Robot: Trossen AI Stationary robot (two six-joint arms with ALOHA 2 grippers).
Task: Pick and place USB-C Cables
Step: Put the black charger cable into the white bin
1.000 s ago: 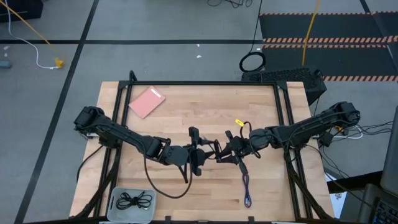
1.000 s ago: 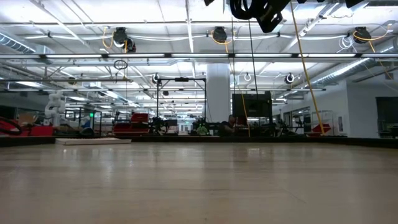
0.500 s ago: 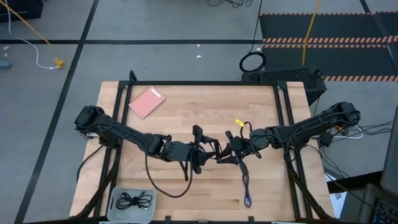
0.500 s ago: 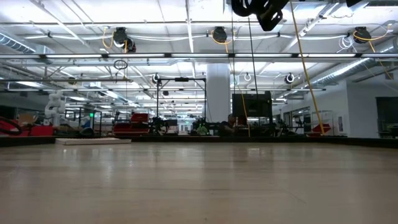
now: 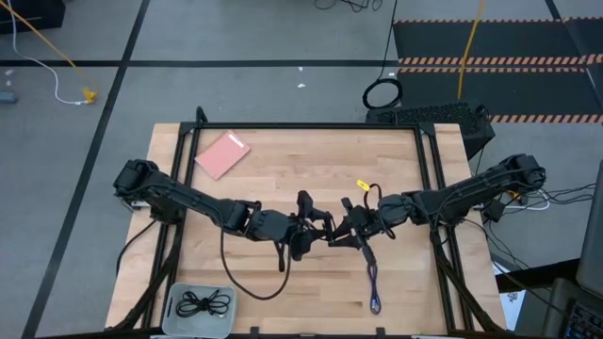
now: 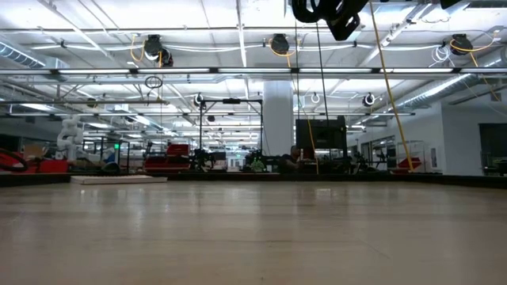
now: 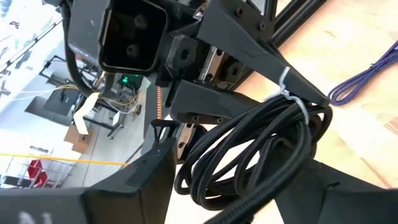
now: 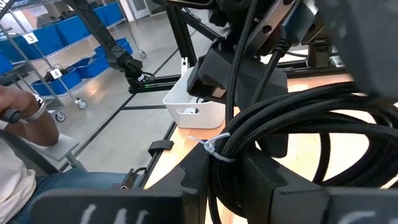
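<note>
My right gripper (image 5: 341,229) (image 8: 230,180) is shut on a coiled black USB-C cable (image 5: 328,229) (image 7: 249,149) above the table's middle. A white tie (image 8: 211,147) binds the coil. My left gripper (image 5: 314,226) (image 7: 249,186) faces it from the table's left and is open. Its fingers stand on either side of the coil; whether they touch it, I cannot tell. The purple-blue cable (image 5: 374,282) (image 7: 364,78) lies stretched out flat on the wood, near the right gripper. Another black cable (image 5: 203,303) lies coiled in the white tray (image 5: 179,292). My right gripper holds the black cable's coil beside its white tie (image 8: 225,163), with several strands pinched between the two fingers. The fingers come level from the table's right. The coil is lifted clear of the table and sticks out toward my left gripper.
A pink flat card (image 5: 223,153) lies near the table's far left corner. The white tray (image 8: 193,102) stands at the near left corner. A person's arm (image 8: 22,121) shows beyond the table in the right wrist view. Bare wood lies along the far side.
My left gripper has opened a little wider, hardly moving from its place by the right gripper and the coil it holds. The right arm and the cable have kept still.
</note>
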